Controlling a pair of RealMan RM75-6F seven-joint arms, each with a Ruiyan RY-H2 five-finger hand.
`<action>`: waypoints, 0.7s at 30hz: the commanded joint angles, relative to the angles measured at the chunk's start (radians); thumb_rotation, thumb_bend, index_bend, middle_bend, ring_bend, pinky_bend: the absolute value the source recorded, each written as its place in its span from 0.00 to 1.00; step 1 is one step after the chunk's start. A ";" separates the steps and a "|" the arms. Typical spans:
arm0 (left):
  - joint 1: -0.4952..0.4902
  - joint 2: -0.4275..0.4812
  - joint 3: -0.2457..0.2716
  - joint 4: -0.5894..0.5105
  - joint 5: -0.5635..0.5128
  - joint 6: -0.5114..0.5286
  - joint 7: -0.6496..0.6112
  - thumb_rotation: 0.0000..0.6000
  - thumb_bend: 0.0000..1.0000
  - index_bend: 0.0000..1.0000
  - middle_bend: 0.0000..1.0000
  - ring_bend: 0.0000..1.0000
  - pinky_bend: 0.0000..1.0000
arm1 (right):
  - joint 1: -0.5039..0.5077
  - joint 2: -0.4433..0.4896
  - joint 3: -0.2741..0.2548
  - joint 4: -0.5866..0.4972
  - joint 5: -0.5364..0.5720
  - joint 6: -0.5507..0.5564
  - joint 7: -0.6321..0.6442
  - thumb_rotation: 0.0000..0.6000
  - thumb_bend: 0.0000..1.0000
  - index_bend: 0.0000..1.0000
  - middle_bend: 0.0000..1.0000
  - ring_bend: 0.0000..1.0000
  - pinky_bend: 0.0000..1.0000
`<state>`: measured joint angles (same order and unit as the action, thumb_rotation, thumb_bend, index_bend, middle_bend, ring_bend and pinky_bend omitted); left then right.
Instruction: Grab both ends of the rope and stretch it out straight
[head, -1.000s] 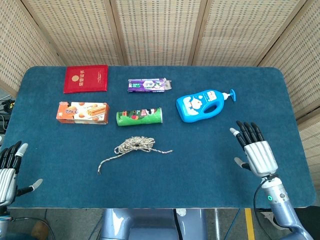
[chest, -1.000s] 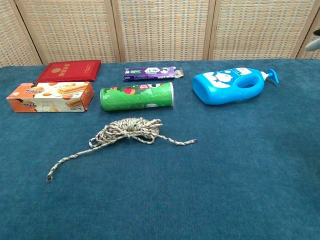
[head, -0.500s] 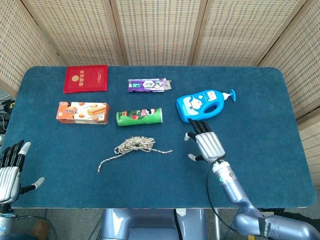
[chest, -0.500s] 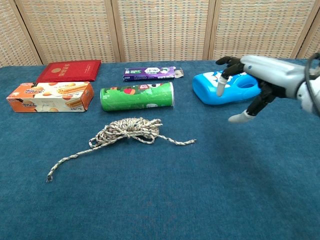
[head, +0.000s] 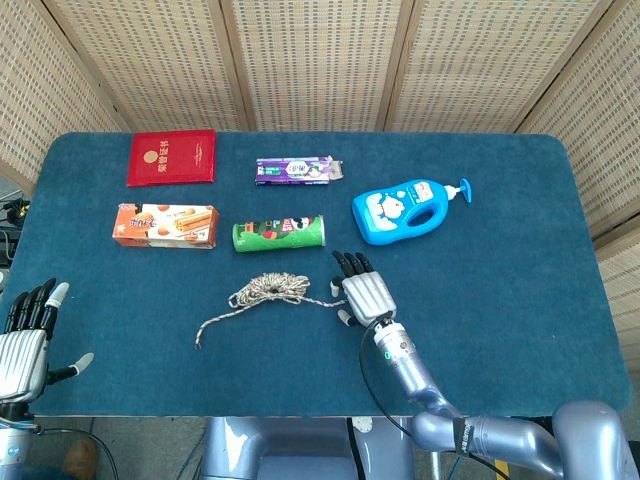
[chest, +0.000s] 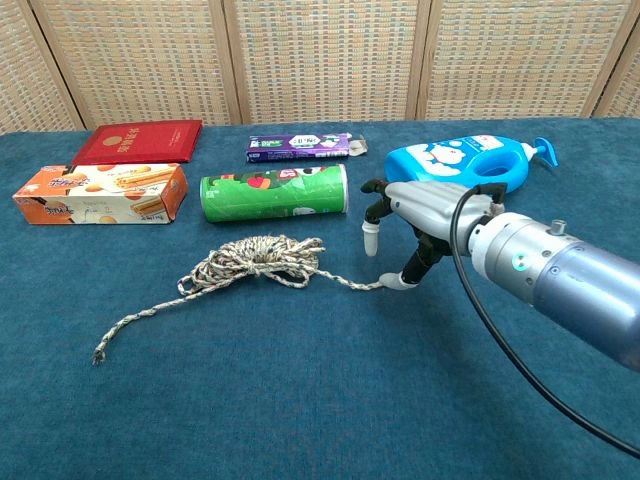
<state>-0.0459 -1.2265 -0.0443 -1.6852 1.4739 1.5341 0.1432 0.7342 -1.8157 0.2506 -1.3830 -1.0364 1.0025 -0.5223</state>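
A speckled rope (head: 268, 290) (chest: 255, 258) lies bunched in a loose coil at mid-table. One end trails toward the front left (chest: 98, 352); the other points right (chest: 378, 285). My right hand (head: 364, 291) (chest: 415, 214) hovers open, palm down, right over that right end. Its thumb (chest: 406, 279) is beside the rope tip, and I cannot tell whether they touch. My left hand (head: 25, 335) hangs open at the table's front left edge, far from the rope, and the chest view does not show it.
Behind the rope lies a green can (head: 279, 233) on its side. An orange snack box (head: 165, 225), a red booklet (head: 171, 157), a purple pack (head: 298, 170) and a blue pump bottle (head: 407, 210) lie farther back on the blue table (head: 520, 200).
My right hand has swept from the table's right side leftward to the rope's right end. The left hand has barely shifted. The rope has not moved.
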 joint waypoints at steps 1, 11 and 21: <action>0.000 0.002 0.000 0.000 -0.001 -0.002 -0.003 1.00 0.00 0.00 0.00 0.00 0.00 | 0.011 -0.022 0.003 0.030 0.017 -0.005 0.000 1.00 0.28 0.47 0.00 0.00 0.00; -0.002 0.006 0.001 -0.001 0.002 -0.007 -0.011 1.00 0.00 0.00 0.00 0.00 0.00 | 0.025 -0.061 -0.005 0.103 0.053 -0.019 -0.011 1.00 0.29 0.47 0.00 0.00 0.00; -0.003 0.008 0.002 -0.002 0.002 -0.011 -0.013 1.00 0.00 0.00 0.00 0.00 0.00 | 0.048 -0.058 0.007 0.095 0.120 -0.043 -0.058 1.00 0.32 0.48 0.00 0.00 0.00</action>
<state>-0.0488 -1.2189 -0.0421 -1.6875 1.4757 1.5233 0.1305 0.7809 -1.8739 0.2567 -1.2869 -0.9179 0.9602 -0.5795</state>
